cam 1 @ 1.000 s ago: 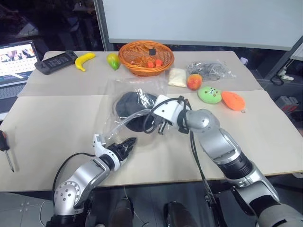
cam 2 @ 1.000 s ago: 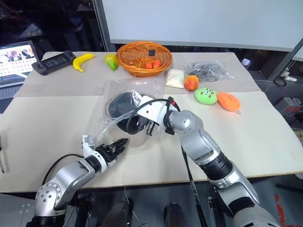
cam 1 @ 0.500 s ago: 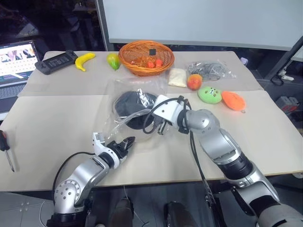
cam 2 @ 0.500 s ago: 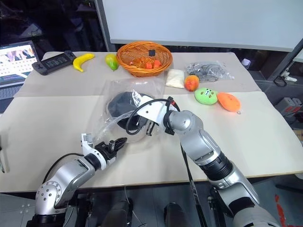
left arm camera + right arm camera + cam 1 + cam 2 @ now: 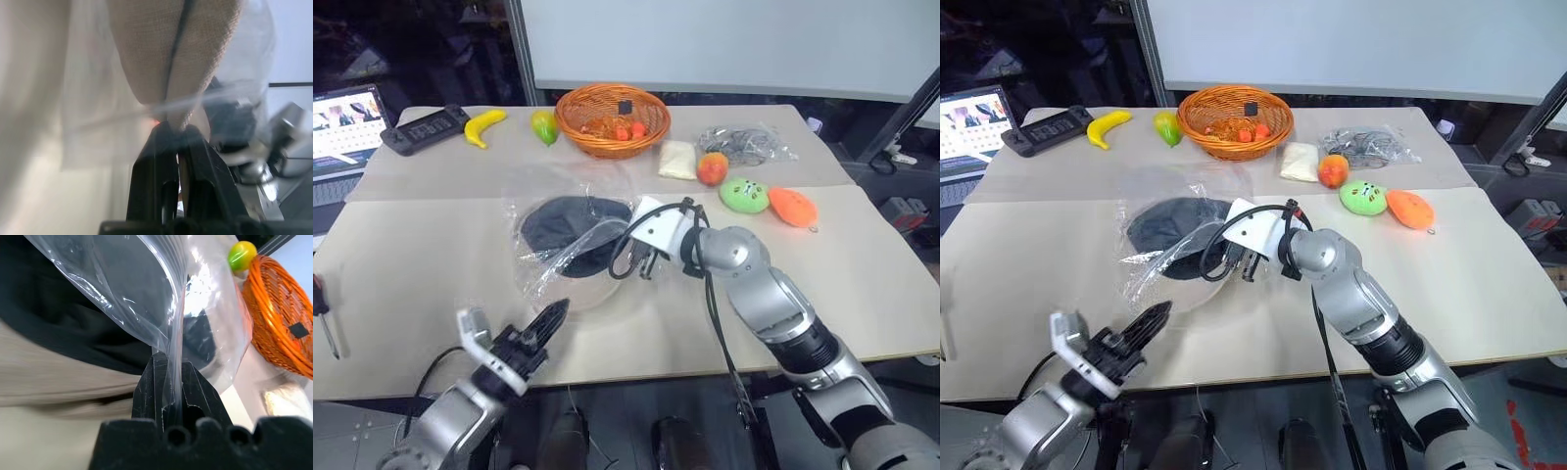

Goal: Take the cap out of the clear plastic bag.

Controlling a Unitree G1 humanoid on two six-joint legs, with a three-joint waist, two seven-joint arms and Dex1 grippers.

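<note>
I have pulled the left gripper (image 5: 551,315) back toward the near table edge since a second ago, and the cap (image 5: 570,233) has slid along with it, so its dark lining is now lying further toward my left and spread wider than before. In the left wrist view the left fingers (image 5: 157,161) are clenched on a fold of beige fabric, with a film of plastic lying over it, so I am reading this as a grip on the cap's edge, though I cannot tell whether some bag film is caught in the pinch too. The right gripper (image 5: 168,366) is staying where it was, clamped on a pleat of the clear plastic bag (image 5: 548,191) and anchoring it at mid-table. The cap is still sitting mostly inside the bag, with film draped over it, so the extraction is only starting. For room, the left gripper is already hanging at the near edge of the table (image 5: 411,264), so I am judging that little further travel is left straight back; the bare tabletop to my left looks freer. The orange basket (image 5: 612,117) and the fruit beside and in it are standing well apart from the pull.
</note>
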